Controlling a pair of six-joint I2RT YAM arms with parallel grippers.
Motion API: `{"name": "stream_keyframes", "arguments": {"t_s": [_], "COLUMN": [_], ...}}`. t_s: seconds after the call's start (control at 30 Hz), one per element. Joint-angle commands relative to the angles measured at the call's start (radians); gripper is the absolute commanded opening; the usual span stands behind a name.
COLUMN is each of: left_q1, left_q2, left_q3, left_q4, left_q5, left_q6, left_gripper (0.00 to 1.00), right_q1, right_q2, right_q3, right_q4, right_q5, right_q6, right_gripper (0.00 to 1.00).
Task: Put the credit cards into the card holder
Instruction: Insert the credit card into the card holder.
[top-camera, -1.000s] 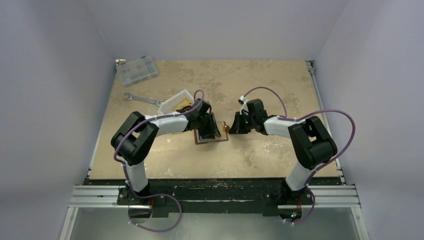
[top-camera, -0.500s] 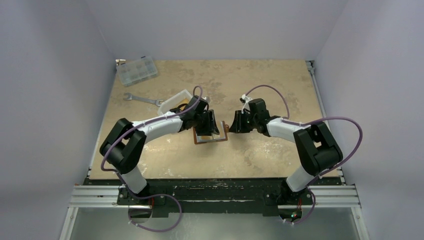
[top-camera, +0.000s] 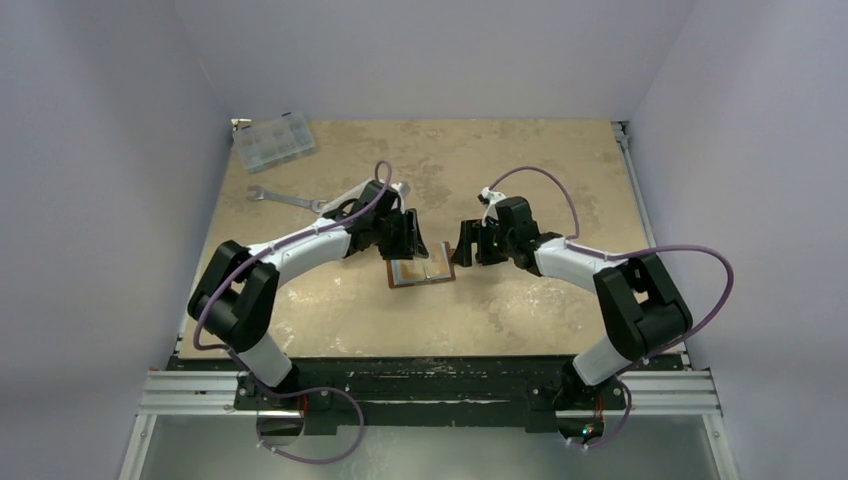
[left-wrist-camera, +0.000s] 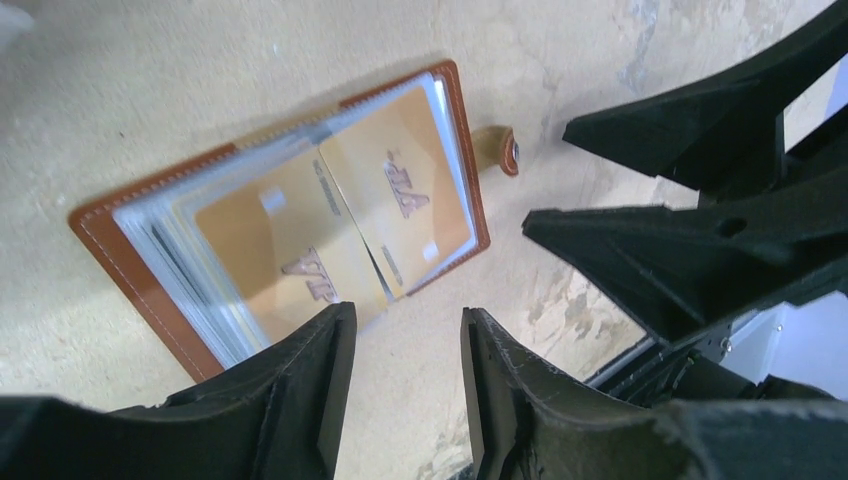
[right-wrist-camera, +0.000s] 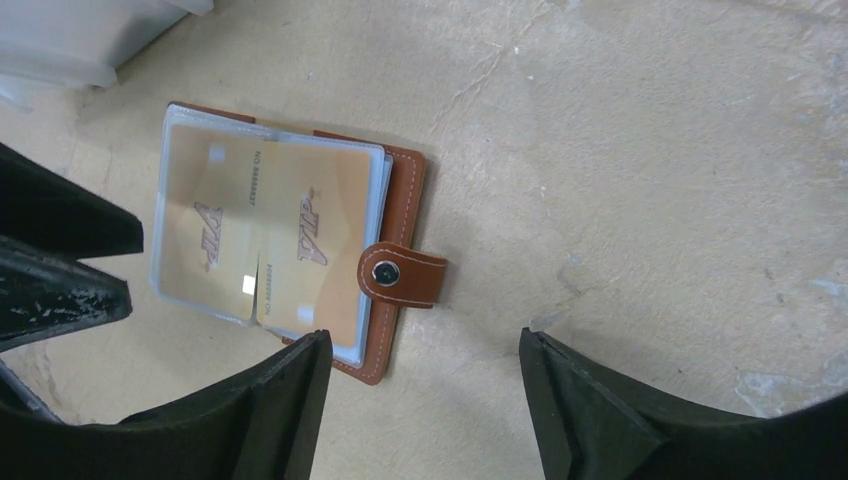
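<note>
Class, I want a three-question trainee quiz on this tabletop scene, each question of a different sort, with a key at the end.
1. True or false: the card holder lies open.
2. Fill in: the two cards showing inside it are ____ in colour.
3. What does the right pincer hold? A) a card B) the holder's strap C) nothing

Key: 1 true; 2 orange-yellow; 3 C
</note>
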Motion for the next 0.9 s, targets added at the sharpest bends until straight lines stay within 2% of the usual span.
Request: {"name": "stream_keyframes", "arguments": {"t_s": [0.0,0.23,0.4,0.57,0.7,0.77,0.87], "left_q1": [0.008,-0.014,-0.022,-0.031,-0.033,-0.033,-0.032], "left_q2": [0.053,0.143,0.17,0.226,0.277,0.276,0.234], "left_q3": [0.006,0.021,0.015,0.041,0.037,0.023,0.01], "left_q4": [0.102,0.111,0.136,0.148,0.247,0.327,0.349], "left_q5": [-0.049,-0.173,-0.186,-0.158,-0.059,-0.014,-0.012], "left_q6": [0.002,-0.04,-0.063,-0.081,-0.106,-0.125,-0.126], "left_gripper": [0.46,0.44,0.45,0.45,0.44,0.43,0.43], "right_q1": [0.037,0.058,0.061,0.061,0.06,0.059,0.057], "right_q2": [0.029,0.075,0.094,0.118,0.123,0.115,0.086], "right_q3": [0.074,0.101,0.097,0.107,0.107,0.1,0.087], "right_q4": [-0.001,-0.007,0.003,0.009,0.016,0.013,0.006], "right_q5": [0.061,0.129,0.132,0.119,0.083,0.093,0.111], "right_q6": [-0.001,0.038,0.051,0.054,0.068,0.073,0.078], "right_gripper": [0.78,0.78,0.75,0.7,0.69,0.69,0.7]}}
